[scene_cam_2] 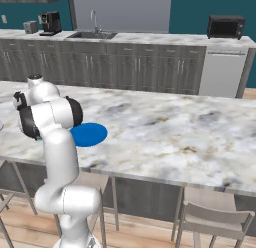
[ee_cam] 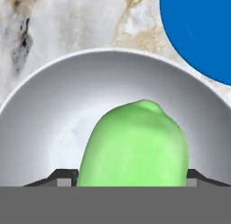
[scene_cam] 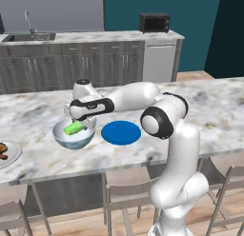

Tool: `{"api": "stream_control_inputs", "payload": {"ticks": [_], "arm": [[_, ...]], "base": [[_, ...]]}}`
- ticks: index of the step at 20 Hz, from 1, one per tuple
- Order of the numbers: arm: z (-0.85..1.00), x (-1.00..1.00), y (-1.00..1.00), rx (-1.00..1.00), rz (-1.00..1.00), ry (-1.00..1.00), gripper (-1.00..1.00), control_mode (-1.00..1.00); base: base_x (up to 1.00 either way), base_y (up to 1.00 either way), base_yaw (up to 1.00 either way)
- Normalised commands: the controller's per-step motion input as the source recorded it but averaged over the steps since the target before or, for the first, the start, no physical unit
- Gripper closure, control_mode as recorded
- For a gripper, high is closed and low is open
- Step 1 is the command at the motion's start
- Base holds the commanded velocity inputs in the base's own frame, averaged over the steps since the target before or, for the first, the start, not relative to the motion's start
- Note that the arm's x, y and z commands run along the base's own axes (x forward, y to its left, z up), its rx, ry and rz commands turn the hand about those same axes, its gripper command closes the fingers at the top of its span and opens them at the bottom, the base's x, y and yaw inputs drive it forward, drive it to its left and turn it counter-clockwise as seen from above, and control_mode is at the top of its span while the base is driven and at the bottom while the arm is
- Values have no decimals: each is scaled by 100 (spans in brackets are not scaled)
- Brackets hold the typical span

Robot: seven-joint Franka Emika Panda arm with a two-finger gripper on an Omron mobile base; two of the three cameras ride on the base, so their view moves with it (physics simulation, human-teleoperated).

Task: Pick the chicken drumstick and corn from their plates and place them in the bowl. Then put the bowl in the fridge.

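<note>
My gripper (scene_cam: pixel 79 124) hangs just over the pale blue-grey bowl (scene_cam: pixel 71 140), shut on the light green corn (scene_cam: pixel 73 128). In the hand view the corn (ee_cam: pixel 135 144) fills the gap between both fingertips, with the bowl's whitish inside (ee_cam: pixel 45 128) right beneath it. The bright blue plate (scene_cam: pixel 121 132) lies bare to the bowl's right, and its edge shows beside the bowl (ee_cam: pixel 198 33). At the far left edge the reddish-brown chicken drumstick (scene_cam: pixel 2 151) rests on the pale grey-white plate (scene_cam: pixel 13 153). The fridge is out of view.
All this stands on a marble island counter (scene_cam: pixel 209 111) with stools (scene_cam: pixel 121 194) tucked under its near edge. Behind it runs a dark cabinet row with a sink (scene_cam: pixel 31 36), a toaster oven (scene_cam: pixel 154 22) and a white dishwasher (scene_cam: pixel 159 61).
</note>
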Motion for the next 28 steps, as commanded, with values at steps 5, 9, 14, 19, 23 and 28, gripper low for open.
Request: {"api": "stream_control_inputs", "payload": {"ticks": [5, 9, 14, 19, 23, 28], "arm": [[-19, 13, 18, 0, 0, 0, 100, -100], [-12, 10, 16, 0, 0, 3, 100, -100], [-9, 11, 16, 0, 0, 3, 100, -100], [-9, 5, 5, 0, 0, 1, 100, -100], [-8, 1, 0, 0, 0, 0, 100, -100], [-10, 0, 0, 0, 0, 0, 100, -100]], "base": [[0, 0, 0], [0, 0, 0], [0, 0, 0], [0, 0, 0], [0, 0, 0], [0, 0, 0]]}}
